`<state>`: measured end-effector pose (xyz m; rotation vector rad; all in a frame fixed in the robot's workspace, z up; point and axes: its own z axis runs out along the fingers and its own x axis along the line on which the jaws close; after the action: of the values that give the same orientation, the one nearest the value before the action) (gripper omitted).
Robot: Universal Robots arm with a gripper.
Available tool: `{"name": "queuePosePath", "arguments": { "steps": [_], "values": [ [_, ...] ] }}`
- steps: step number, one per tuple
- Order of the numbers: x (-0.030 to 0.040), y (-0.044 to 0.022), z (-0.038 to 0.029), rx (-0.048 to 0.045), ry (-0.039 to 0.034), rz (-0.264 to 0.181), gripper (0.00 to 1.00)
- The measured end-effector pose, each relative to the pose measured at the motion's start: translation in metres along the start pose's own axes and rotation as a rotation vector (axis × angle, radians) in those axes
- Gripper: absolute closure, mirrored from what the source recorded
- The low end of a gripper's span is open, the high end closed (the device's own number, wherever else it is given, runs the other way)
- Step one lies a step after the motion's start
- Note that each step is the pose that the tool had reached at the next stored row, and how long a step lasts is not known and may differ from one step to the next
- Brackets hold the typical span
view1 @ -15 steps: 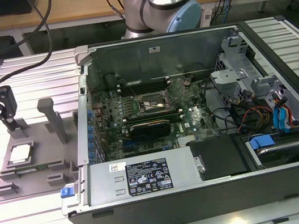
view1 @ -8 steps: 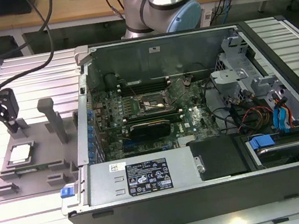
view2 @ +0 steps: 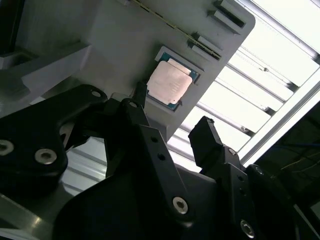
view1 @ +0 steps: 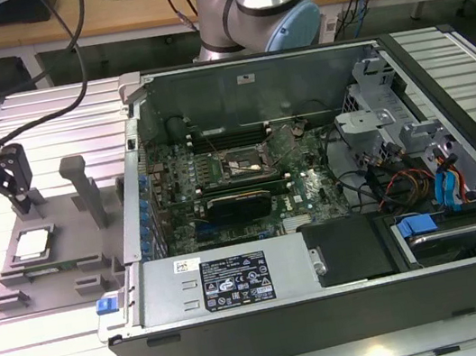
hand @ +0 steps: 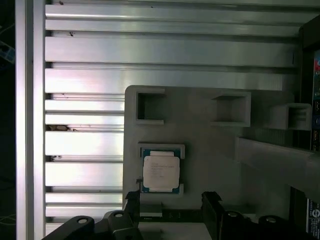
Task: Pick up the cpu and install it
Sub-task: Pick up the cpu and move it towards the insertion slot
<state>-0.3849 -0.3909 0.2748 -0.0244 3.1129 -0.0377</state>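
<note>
The cpu (view1: 32,242), a small square chip with a pale metal top, lies flat in a recess of the grey plastic tray (view1: 69,261) at the exterior view's left. In both wrist views the cpu (view2: 170,82) (hand: 161,171) sits in its pocket, uncovered. My gripper (view1: 2,213) hangs above the tray, just behind the chip and apart from it. It is open, its black fingers spread wider than the chip with nothing between them (view2: 172,107) (hand: 171,197). The motherboard socket (view1: 240,161) lies inside the opened computer case (view1: 327,273), with its frame open.
Grey posts (view1: 85,190) stand upright on the tray between the gripper and the case wall. The tray and case rest on a slatted aluminium table (view1: 57,354). The arm's base (view1: 263,0) stands behind the case. Cables and drive bays (view1: 441,190) crowd the case's right side.
</note>
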Motion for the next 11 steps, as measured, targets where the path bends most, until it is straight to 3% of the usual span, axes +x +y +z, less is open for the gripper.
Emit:
{"name": "queuePosePath", "arguments": {
  "steps": [11],
  "values": [
    [0.0002, 0.0002, 0.0064, 0.0001, 0.0000, 0.000, 0.38]
  ]
}}
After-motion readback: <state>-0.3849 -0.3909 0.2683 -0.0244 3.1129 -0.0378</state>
